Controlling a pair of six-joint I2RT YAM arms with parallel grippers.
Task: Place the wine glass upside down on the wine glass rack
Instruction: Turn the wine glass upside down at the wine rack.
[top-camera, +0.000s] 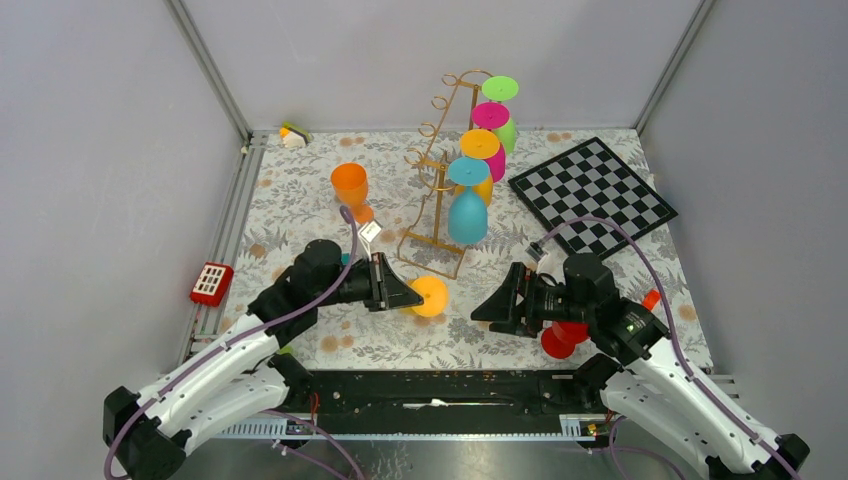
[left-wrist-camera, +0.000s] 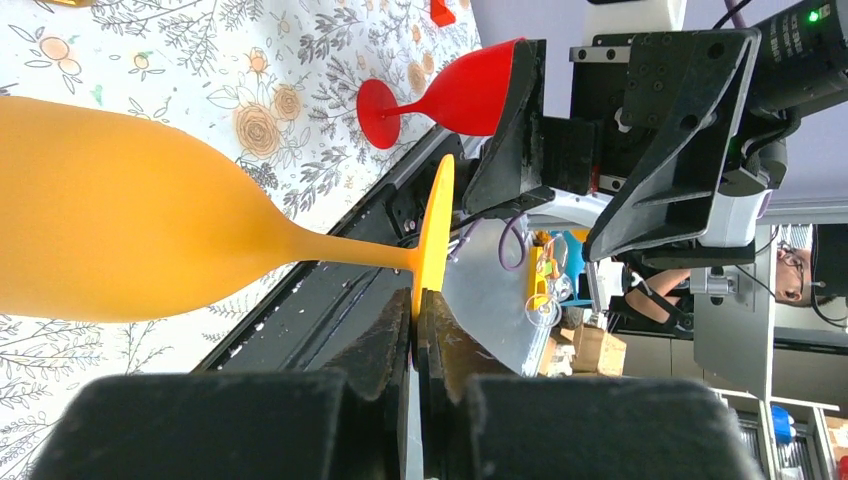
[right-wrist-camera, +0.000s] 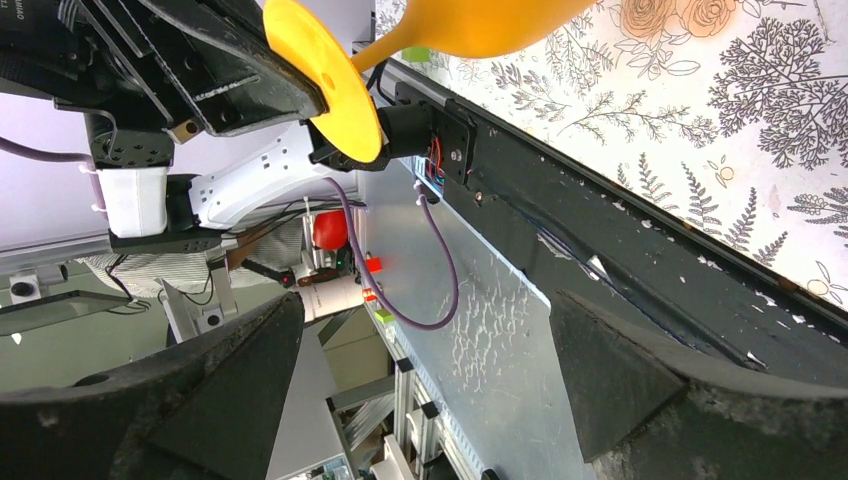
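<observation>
Both arms reach inward over the near middle of the table, tips facing each other: the left gripper (left-wrist-camera: 415, 310) is pressed together on the foot edge of the yellow-orange wine glass (left-wrist-camera: 120, 240), while the right gripper (right-wrist-camera: 425, 380) stands spread wide and empty (a red glass (top-camera: 560, 338) lies under its arm). The flower-print cloth (top-camera: 300, 200) sits between grey walls, a checkerboard (top-camera: 592, 190) at far right. The held glass is near of the wine glass rack (top-camera: 438, 205), apart from it; the rack carries upside-down teal (top-camera: 467, 215), orange (top-camera: 480, 145), magenta (top-camera: 490, 115) and green (top-camera: 500, 88) glasses.
</observation>
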